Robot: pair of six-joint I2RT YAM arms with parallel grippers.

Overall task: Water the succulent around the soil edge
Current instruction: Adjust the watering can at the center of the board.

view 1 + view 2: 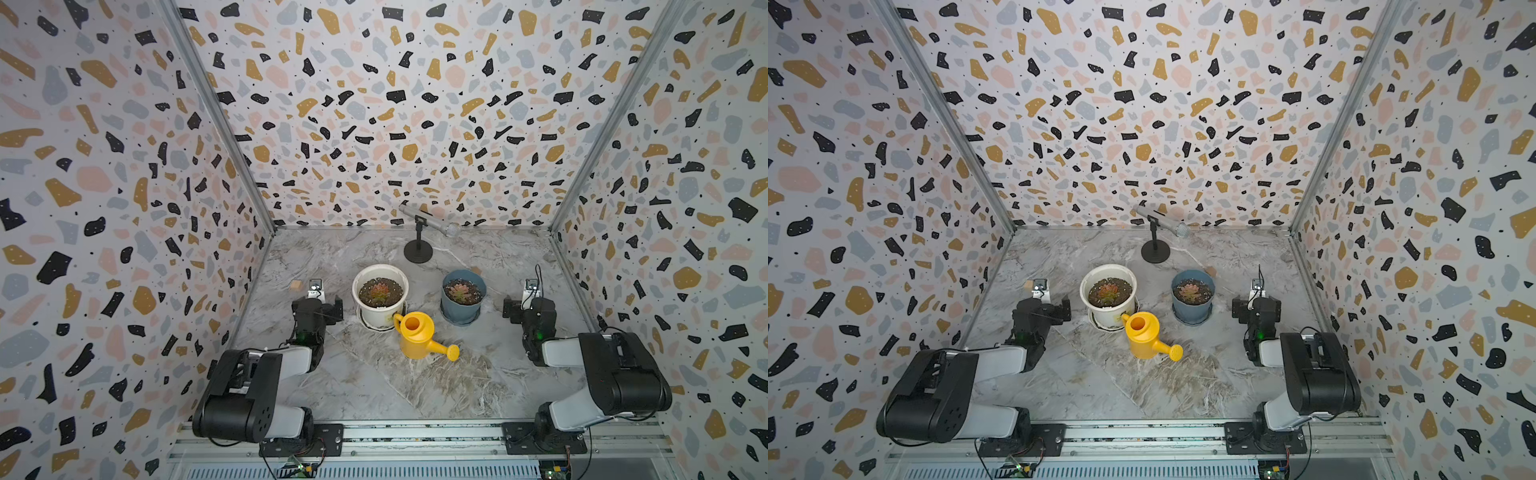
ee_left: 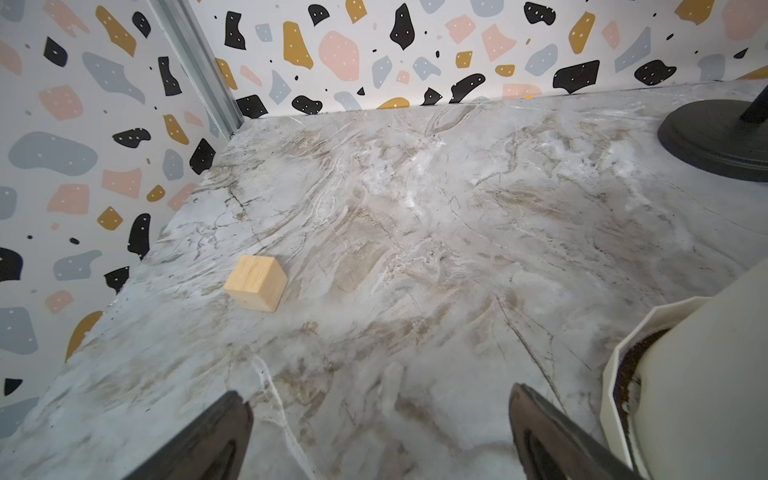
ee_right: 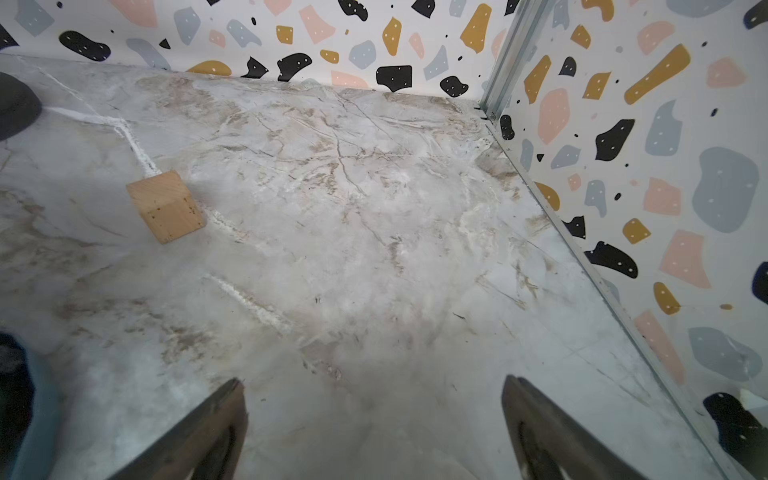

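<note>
While both arms rest low at the sides of the tabletop (image 1: 365, 386), take the yellow watering can (image 1: 415, 337) as your landmark. Beyond it and to its right stands the blue-grey pot (image 1: 462, 313), upright, holding the succulent (image 1: 460, 292), a small pinkish-green rosette at the middle of the pot. The soil edge (image 1: 474, 296) rings it, dark brown with white flecks, just inside the blue-grey rim. Beyond the can to its left, just beside its handle, the wider white pot (image 1: 380, 311) on its saucer (image 1: 376, 326) holds a similar rosette (image 1: 379, 290) in dark soil. You cannot tell from the can's open top whether it holds water; its spout points right. The left pincer (image 2: 378, 395) and the right pincer (image 3: 372, 381) each stand wide over bare tabletop, holding nothing, well to either side of the can.
</note>
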